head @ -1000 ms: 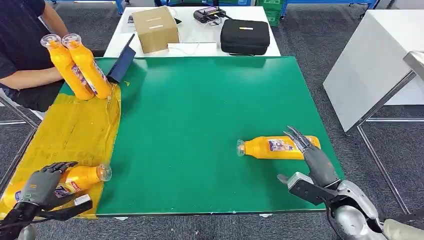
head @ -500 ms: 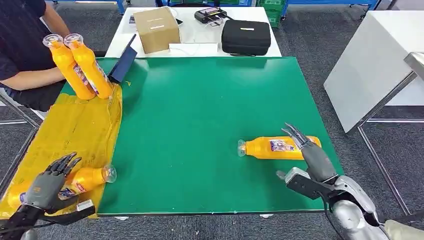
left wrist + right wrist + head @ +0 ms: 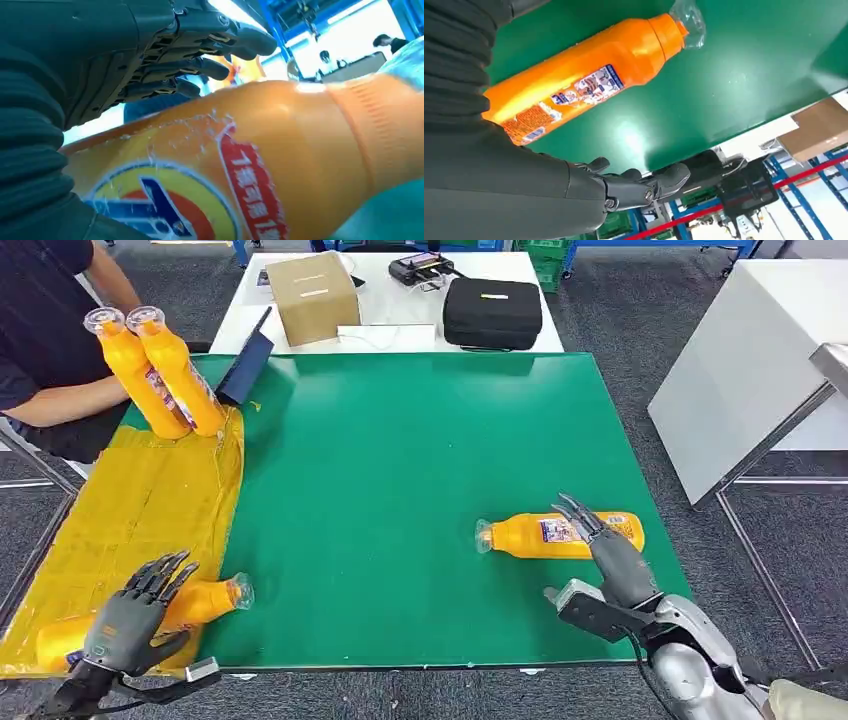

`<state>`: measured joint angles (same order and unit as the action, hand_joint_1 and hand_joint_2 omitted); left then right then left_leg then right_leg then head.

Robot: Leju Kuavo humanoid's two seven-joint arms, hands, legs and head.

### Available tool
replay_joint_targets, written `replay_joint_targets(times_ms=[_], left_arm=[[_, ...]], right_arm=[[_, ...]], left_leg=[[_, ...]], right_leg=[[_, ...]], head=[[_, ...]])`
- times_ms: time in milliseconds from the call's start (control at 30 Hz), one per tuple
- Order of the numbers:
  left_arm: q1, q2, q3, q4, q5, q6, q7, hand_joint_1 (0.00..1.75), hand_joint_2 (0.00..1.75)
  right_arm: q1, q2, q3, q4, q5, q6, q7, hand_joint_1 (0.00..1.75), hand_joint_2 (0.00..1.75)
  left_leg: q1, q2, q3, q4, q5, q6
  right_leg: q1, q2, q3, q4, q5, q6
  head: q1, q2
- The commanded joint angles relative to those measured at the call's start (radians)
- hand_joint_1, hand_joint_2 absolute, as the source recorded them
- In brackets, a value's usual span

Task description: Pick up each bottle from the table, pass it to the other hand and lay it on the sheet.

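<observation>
An orange bottle (image 3: pixel 205 601) (image 3: pixel 280 165) lies on its side at the near end of the yellow sheet (image 3: pixel 140 500), its clear cap at the sheet's edge. My left hand (image 3: pixel 135 612) (image 3: pixel 150 55) hovers over its body with the fingers spread and holds nothing. A second orange bottle (image 3: pixel 555 534) (image 3: pixel 584 85) lies on the green table (image 3: pixel 400 460) at the near right, cap pointing left. My right hand (image 3: pixel 612 558) (image 3: pixel 589 187) is by its base end, fingers straight and apart, not gripping. Two more orange bottles (image 3: pixel 160 375) stand leaning at the sheet's far corner.
A person in a dark top (image 3: pixel 50 330) sits at the far left beside the standing bottles. A tablet (image 3: pixel 245 365) leans at the table's back edge. Behind it a white table carries a cardboard box (image 3: pixel 312 297) and a black case (image 3: pixel 492 312). Another white table (image 3: pixel 750 360) stands to the right.
My left hand shifted right over the bottle on the sheet; the bottle rolled right toward the sheet's edge. My right hand edged slightly left beside its bottle.
</observation>
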<state>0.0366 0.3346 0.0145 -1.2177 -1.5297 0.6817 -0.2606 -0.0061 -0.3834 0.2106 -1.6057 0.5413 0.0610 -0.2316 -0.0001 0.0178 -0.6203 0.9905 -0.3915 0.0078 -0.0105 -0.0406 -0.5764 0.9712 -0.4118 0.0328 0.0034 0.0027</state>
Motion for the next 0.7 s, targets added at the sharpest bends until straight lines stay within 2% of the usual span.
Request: replay_joint_targets(times_ms=[33,267,433,467,533,567,600,667,700], left_arm=[[-0.036,-0.061,0.01,0.046,-0.025,0.016,0.017,0.0,1.75],[-0.039,-0.063,0.011,0.05,-0.041,0.016,0.033,0.0,1.75],[-0.047,-0.011,-0.049,0.048,-0.041,0.016,0.142,0.0,1.75],[-0.064,0.015,-0.094,0.062,-0.041,0.016,0.199,0.0,1.75],[-0.124,0.141,-0.302,0.088,-0.041,0.016,0.456,0.0,1.75],[-0.24,0.278,-0.581,0.141,-0.041,0.016,0.723,0.0,1.75],[-0.387,0.325,-0.864,0.233,-0.041,0.016,0.959,0.0,1.75],[-0.439,0.31,-0.829,0.299,-0.041,0.016,0.959,0.0,1.75],[-0.519,0.316,-0.812,0.387,-0.041,0.016,0.959,0.0,0.0]], right_arm=[[-0.004,0.014,0.036,0.055,0.0,-0.006,0.004,0.0,1.75],[0.013,0.014,0.035,0.05,0.003,-0.009,0.005,0.0,1.75],[0.028,0.014,0.039,0.037,0.007,-0.012,0.006,0.0,1.75],[0.03,0.015,0.042,0.035,0.009,-0.014,0.007,0.0,1.75],[0.021,0.015,0.054,0.041,0.012,-0.014,0.009,0.0,1.75],[0.0,0.013,0.07,0.057,0.013,-0.012,0.009,0.0,1.75],[-0.019,0.013,0.085,0.068,0.013,-0.011,0.01,0.0,1.75],[-0.054,0.025,0.099,0.091,0.014,-0.007,0.012,0.0,1.75],[-0.08,0.03,0.121,0.118,0.014,-0.003,0.012,0.0,1.75]], left_leg=[[0.0,-0.001,0.003,-0.001,-0.001,-0.001],[0.001,-0.002,0.003,-0.001,-0.001,-0.001],[0.001,-0.002,0.003,0.0,-0.002,-0.001],[0.001,-0.002,0.002,0.0,-0.001,-0.001],[0.001,-0.003,0.002,0.0,-0.001,-0.001],[0.001,-0.004,0.0,0.0,0.0,-0.001],[0.001,-0.005,0.0,0.0,0.0,-0.001],[0.003,-0.014,-0.003,0.001,0.003,-0.001],[0.004,-0.015,-0.001,0.001,0.003,-0.002]], right_leg=[[0.0,0.002,0.004,-0.002,-0.001,-0.001],[0.0,0.002,0.003,-0.001,-0.001,-0.001],[0.001,0.002,0.004,-0.001,-0.002,-0.001],[0.001,0.002,0.003,-0.001,-0.002,-0.001],[0.001,0.001,0.003,-0.001,-0.002,-0.001],[0.001,-0.001,0.001,0.0,-0.001,-0.001],[0.001,-0.002,0.001,0.0,-0.002,-0.001],[0.002,-0.01,-0.001,0.001,-0.002,-0.001],[0.002,-0.01,-0.001,0.001,-0.002,-0.002]], head=[[0.0,0.0],[0.0,0.0],[0.0,0.0],[0.0,0.0],[0.0,0.0],[0.0,0.0],[0.0,0.0],[0.001,0.0],[0.001,0.0]])
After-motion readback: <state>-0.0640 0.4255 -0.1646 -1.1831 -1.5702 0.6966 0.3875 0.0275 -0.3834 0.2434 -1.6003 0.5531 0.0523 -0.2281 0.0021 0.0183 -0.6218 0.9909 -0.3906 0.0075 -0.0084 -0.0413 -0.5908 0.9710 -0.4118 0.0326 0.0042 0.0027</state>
